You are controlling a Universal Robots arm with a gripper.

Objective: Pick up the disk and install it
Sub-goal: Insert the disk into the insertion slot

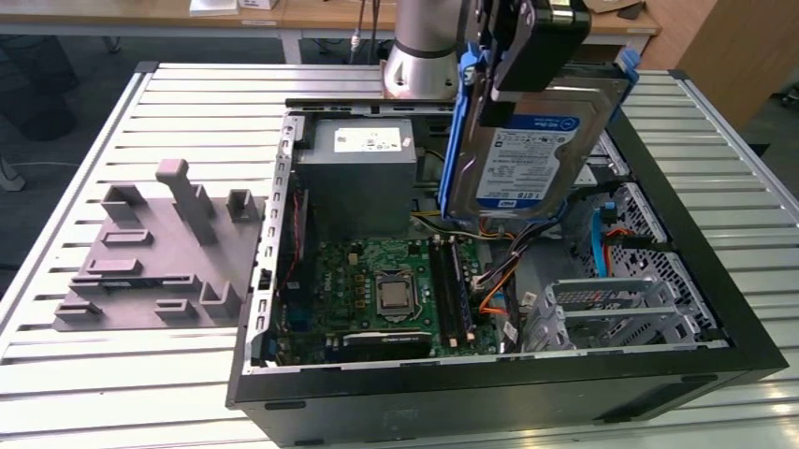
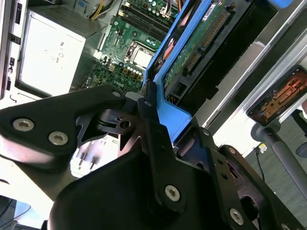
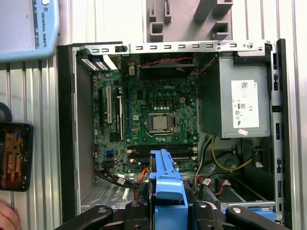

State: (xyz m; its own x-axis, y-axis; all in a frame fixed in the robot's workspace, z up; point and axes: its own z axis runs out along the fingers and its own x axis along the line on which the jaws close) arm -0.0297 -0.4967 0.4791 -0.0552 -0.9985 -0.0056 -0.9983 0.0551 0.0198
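Disk (image 1: pixel 525 159) hangs on edge above the open computer case (image 1: pixel 500 383) | gripper (image 1: pixel 530 65) clamped on its blue bracket (image 1: pixel 465 112) | judgement: keep it square, grip firm, clear of loose cables (image 1: pixel 493 281), any descent slow.

The black hand (image 1: pixel 525 89) clamps the disk (image 1: pixel 525 164), which is silver with a white-and-blue label and framed in bright blue. Below the hand, a green motherboard (image 1: pixel 387 281) lies inside the black case (image 1: pixel 500 398), beside a grey power supply (image 1: pixel 362 178) with a white sticker. Orange cables (image 1: pixel 491 301) show under the disk. The worktop (image 1: pixel 125 383) is pale silver, striped by ribbed slats. Away from the hand sits a matte grey fixture (image 1: pixel 150 253).
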